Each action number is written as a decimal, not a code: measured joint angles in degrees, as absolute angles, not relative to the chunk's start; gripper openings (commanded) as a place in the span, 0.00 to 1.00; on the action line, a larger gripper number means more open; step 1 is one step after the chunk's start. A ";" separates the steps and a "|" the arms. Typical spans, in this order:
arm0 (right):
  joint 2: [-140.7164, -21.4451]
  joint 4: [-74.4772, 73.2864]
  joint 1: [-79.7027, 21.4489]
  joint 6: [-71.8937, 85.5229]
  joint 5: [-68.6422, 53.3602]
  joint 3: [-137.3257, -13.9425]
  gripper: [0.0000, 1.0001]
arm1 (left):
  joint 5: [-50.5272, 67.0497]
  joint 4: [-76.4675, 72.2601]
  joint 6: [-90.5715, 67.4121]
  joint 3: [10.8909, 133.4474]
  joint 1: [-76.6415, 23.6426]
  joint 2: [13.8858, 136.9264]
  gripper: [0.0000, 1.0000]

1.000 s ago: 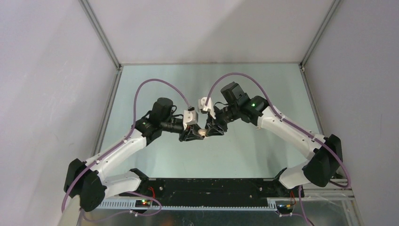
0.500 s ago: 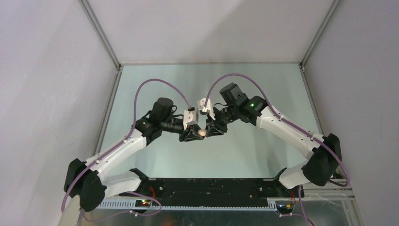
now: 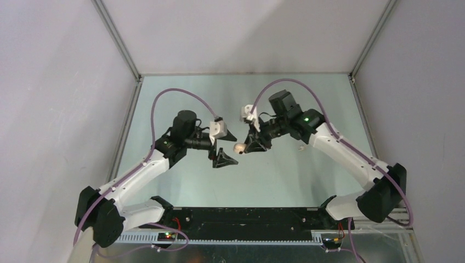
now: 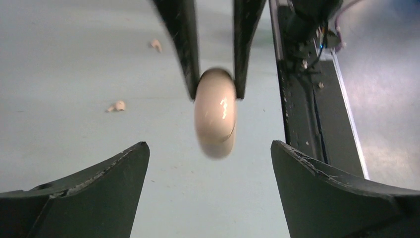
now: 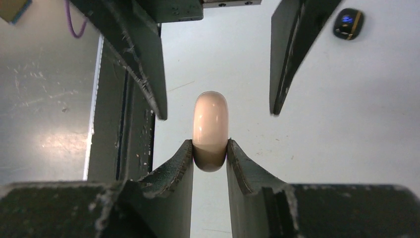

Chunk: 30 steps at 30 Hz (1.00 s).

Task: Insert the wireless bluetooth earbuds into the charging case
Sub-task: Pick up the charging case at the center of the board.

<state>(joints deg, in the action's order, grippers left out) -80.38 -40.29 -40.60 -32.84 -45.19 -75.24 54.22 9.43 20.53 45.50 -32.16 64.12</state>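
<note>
An off-white pill-shaped charging case (image 5: 210, 116), lid closed, hangs above the table with my right gripper (image 5: 210, 144) shut on its end. In the top view the case (image 3: 239, 147) sits mid-table between both grippers. My left gripper (image 4: 209, 145) is open wide, its fingers apart on either side of the case's (image 4: 214, 116) free end and not touching it. Two off-white earbuds lie on the table in the left wrist view, one earbud (image 4: 117, 105) nearer and the other earbud (image 4: 156, 44) farther off. No black earbuds show.
A small black case-like object (image 5: 348, 23) with a blue glint lies on the table beyond the left gripper's fingers (image 5: 289, 54). The black base rail (image 4: 302, 99) runs along the near table edge. Walls close in the table on three sides.
My left gripper has opened wide, let go of the case and drawn back to the left. The right gripper keeps hold of the case and has shifted slightly right and away.
</note>
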 measured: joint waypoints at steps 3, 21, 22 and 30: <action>-77.38 -38.63 -37.47 -29.85 -47.53 -75.22 0.00 | 56.03 0.38 13.15 43.90 -29.41 63.44 0.99; -73.14 -11.33 -37.21 -8.71 -44.93 -64.10 0.00 | 60.73 -32.64 -15.73 36.53 -27.07 64.05 0.76; -73.19 -10.94 -37.36 -8.54 -44.66 -64.10 0.00 | 60.73 -32.80 -16.08 36.53 -27.07 64.07 0.75; -73.17 -9.69 -37.76 -7.49 -44.05 -64.10 0.00 | 60.62 -33.10 -16.51 36.53 -27.05 64.07 0.61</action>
<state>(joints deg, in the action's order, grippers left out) -73.17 -9.69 -37.76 -7.49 -44.05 -64.10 60.62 -33.10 -16.51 36.53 -27.05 64.07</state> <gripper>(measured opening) 0.304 0.681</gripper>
